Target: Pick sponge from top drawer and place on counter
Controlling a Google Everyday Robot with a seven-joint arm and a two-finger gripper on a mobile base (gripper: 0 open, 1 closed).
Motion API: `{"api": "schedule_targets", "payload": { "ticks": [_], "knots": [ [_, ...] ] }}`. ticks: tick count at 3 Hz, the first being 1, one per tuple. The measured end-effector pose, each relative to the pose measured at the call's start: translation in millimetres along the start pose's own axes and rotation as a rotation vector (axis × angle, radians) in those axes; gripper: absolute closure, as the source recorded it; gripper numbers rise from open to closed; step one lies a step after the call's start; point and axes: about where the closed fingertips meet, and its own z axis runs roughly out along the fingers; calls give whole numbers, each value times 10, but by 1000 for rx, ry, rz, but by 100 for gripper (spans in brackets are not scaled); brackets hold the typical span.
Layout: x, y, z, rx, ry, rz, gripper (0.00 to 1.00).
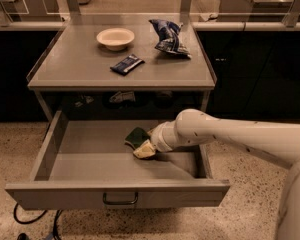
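The top drawer [65,164] is pulled open, with a dark pull handle [120,199] on its front. The sponge [135,136], dark green on top with a pale yellow edge, lies in the drawer right of its middle. My gripper [144,147] reaches in from the right on the white arm [230,136] and is right at the sponge, touching or covering its right side. The counter [80,64] is the grey top above the drawer.
On the counter stand a cream bowl [115,37], a dark blue flat snack packet [127,64] and a crumpled blue chip bag [169,36]. A shelf with small items [121,97] sits under the counter. Cables [35,224] lie on the floor at lower left.
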Motion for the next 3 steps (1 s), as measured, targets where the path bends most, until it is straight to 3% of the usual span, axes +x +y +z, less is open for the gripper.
{"api": "schedule_targets", "payload": {
  "ticks": [1, 3],
  "knots": [
    [-267, 75, -311, 40, -9, -27, 100],
    [-1351, 322, -1436, 116, -73, -158, 100]
  ]
}}
